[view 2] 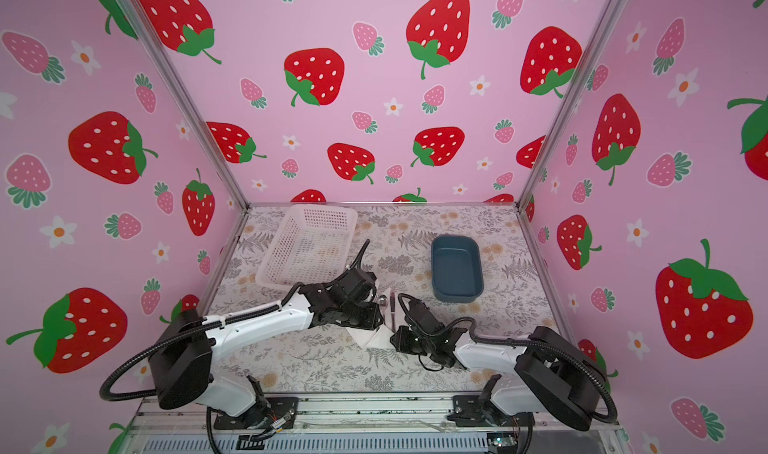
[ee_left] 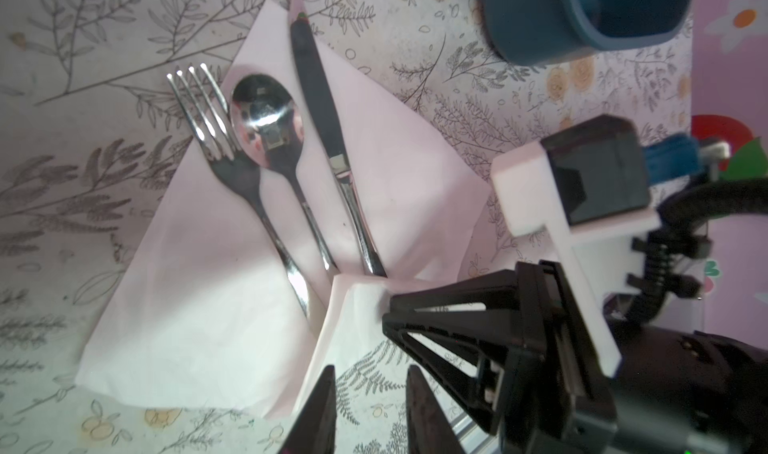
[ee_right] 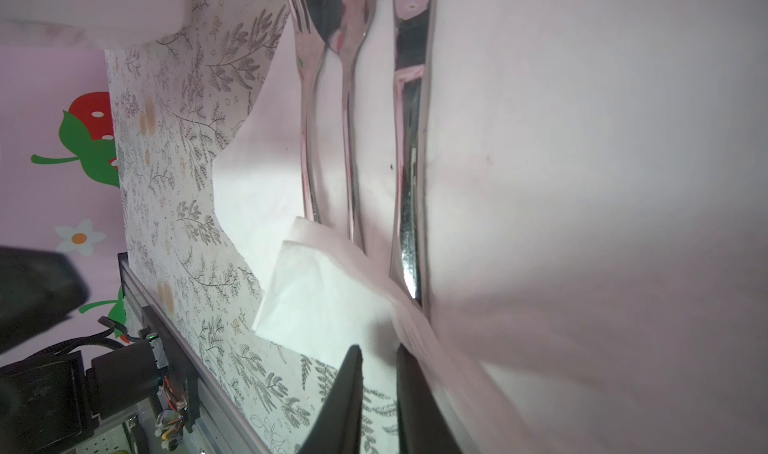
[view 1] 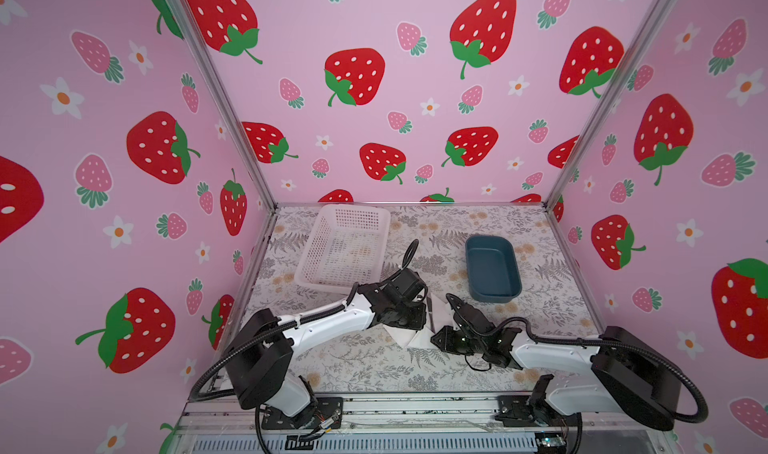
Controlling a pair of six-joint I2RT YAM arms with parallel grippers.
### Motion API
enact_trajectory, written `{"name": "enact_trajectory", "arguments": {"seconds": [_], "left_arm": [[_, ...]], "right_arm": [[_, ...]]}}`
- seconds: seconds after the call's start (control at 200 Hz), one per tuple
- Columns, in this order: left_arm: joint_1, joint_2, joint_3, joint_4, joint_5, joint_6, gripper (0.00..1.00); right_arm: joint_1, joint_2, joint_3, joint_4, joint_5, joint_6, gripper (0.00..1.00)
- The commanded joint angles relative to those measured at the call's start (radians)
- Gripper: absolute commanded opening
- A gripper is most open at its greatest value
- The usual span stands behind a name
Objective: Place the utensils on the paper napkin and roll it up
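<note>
Strawberry walls, floral counter — the left tool hung with its jaws parted and empty, just beside the paper napkin. Across from it the right tool sat with tips close at the napkin's folded corner — pinching or not, couldn't tell. On the napkin lay the fork, spoon and knife, side by side.

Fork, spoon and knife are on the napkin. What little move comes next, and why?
Probably close the open left gripper on the paper napkin edge beside it and start rolling it over the fork, spoon and knife: they lie side by side, and a folded corner already sits at their handle ends.
</note>
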Motion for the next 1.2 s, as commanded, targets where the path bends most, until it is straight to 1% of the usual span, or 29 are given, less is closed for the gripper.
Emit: {"name": "enact_trajectory", "arguments": {"seconds": [0.0, 0.055, 0.16, 0.39, 0.705, 0.72, 0.775, 1.045, 1.191], "left_arm": [[-0.009, -0.042, -0.075, 0.026, 0.039, -0.085, 0.17], [-0.016, -0.058, -0.108, 0.057, 0.067, -0.115, 0.13], [-0.035, -0.058, -0.138, 0.088, 0.087, -0.144, 0.10], [-0.075, 0.005, -0.106, 0.085, 0.076, -0.136, 0.08], [-0.082, 0.099, -0.061, 0.032, -0.030, -0.120, 0.07], [-0.082, 0.102, -0.059, 0.029, -0.060, -0.120, 0.07], [-0.082, 0.114, -0.056, 0.026, -0.083, -0.124, 0.07], [-0.082, 0.147, -0.063, 0.022, -0.100, -0.126, 0.07], [-0.082, 0.161, -0.068, 0.032, -0.105, -0.116, 0.07]], "right_arm": [[0.005, 0.012, -0.009, -0.003, 0.022, 0.025, 0.19], [0.004, 0.009, -0.010, -0.009, 0.030, 0.033, 0.19], [0.005, 0.001, -0.018, -0.011, 0.045, 0.049, 0.19], [0.004, -0.040, -0.041, -0.012, 0.076, 0.077, 0.18], [0.004, -0.050, -0.041, -0.011, 0.078, 0.080, 0.18], [0.004, -0.050, -0.042, -0.011, 0.077, 0.080, 0.18], [0.004, -0.054, -0.041, -0.012, 0.076, 0.080, 0.18], [0.004, -0.101, -0.042, -0.016, 0.076, 0.072, 0.19], [0.004, -0.116, -0.040, 0.010, 0.039, 0.044, 0.20]]}}
